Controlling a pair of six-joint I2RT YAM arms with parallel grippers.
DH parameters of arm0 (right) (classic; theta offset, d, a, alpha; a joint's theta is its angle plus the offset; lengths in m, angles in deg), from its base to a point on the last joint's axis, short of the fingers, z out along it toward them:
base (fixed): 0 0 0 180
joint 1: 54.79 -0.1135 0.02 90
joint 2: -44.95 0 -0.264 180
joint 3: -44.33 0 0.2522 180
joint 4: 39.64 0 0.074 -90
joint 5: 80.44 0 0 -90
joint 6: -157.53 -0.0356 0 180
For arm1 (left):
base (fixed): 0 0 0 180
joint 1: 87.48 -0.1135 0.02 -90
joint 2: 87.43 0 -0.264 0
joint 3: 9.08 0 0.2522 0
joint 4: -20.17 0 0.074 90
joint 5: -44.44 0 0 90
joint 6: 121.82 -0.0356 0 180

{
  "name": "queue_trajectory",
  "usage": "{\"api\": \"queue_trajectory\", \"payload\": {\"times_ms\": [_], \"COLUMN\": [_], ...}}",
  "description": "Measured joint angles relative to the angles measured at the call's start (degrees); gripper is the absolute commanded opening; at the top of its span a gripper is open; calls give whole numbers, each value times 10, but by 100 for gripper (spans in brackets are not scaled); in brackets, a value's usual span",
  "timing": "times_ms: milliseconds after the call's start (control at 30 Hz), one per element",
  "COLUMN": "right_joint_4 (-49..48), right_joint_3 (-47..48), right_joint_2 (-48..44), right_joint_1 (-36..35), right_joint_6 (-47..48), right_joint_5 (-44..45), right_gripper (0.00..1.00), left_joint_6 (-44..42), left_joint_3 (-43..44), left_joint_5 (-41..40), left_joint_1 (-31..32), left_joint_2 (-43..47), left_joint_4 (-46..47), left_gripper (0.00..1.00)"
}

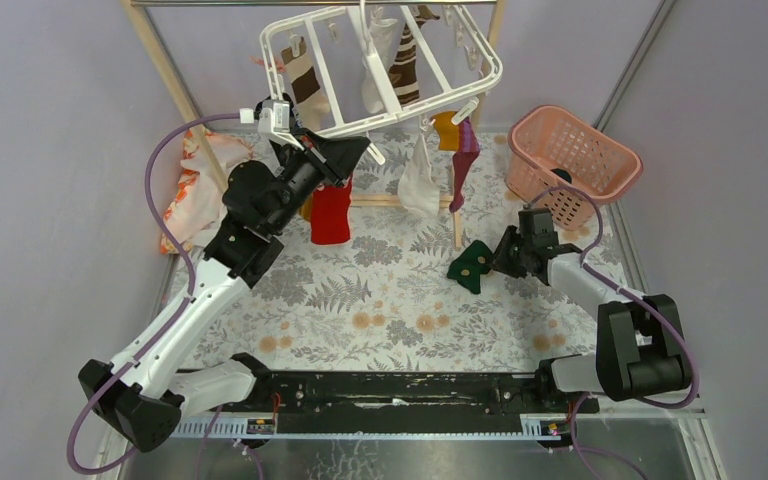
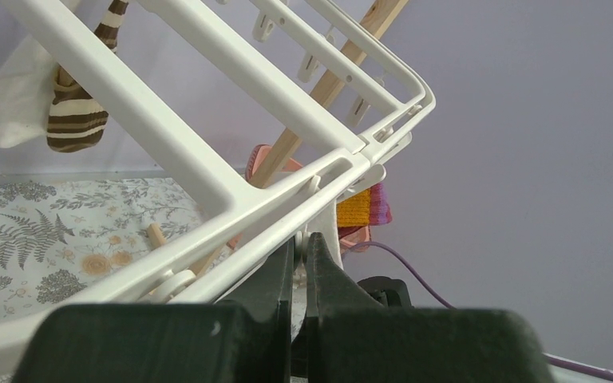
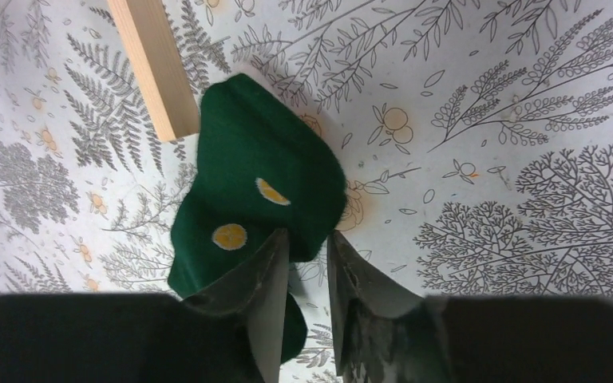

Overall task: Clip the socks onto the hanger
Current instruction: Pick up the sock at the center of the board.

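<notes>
While L grip (image 2: 302, 243) pinches hanger (image 2: 207, 171) | R grip (image 3: 307, 239) astride green sock (image 3: 263, 159) (hold unclear)

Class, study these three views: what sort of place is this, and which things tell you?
Probably a robot lab bench dressed as a laundry corner: a white clip hanger with socks hangs from a wooden rack, a pink basket stands beside it, and a left arm and right arm are bolted in front.

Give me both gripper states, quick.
Left gripper: shut, against the hanger edge; whether it pinches a clip cannot be told.
Right gripper: partly open, jaws astride the green sock edge, no firm grip evident.
</notes>
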Motion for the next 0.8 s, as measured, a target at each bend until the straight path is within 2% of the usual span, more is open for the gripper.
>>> {"api": "queue_trajectory", "payload": {"times_ms": [67, 100, 300, 333, 400, 433, 467, 600, 800], "right_joint_4": [-8, -11, -15, -14, -12, -10, -7, -3, -7], "right_joint_3": [-5, -8, -10, -10, -10, -9, -7, -1, -10], "right_joint_2": [5, 6, -1, -9, -28, -38, -46, -61, -61], "right_joint_1": [0, 0, -1, -1, -1, -2, -4, -42, -116], "right_joint_6": [-2, -3, -5, -5, -8, -10, -12, -13, -32], "right_joint_5": [-4, -5, -7, -9, -11, -13, -15, -13, -10], "right_gripper": [11, 1, 0, 7, 40, 51, 57, 67, 66], "left_joint_6": [0, 0, 0, 0, 0, 0, 0, 0, 1], "left_joint_3": [0, -1, -2, -3, -3, -3, -3, -3, -3], "left_joint_5": [2, 3, 3, 3, 3, 3, 3, 5, 7], "left_joint_1": [-2, -2, -2, -2, -2, -2, -2, -3, -3], "left_joint_2": [0, 0, 1, 1, 1, 1, 1, 1, 1], "left_joint_4": [0, 0, 0, 0, 0, 0, 0, 0, 0], "left_gripper": [0, 0, 0, 0, 0, 0, 0, 0, 0]}}
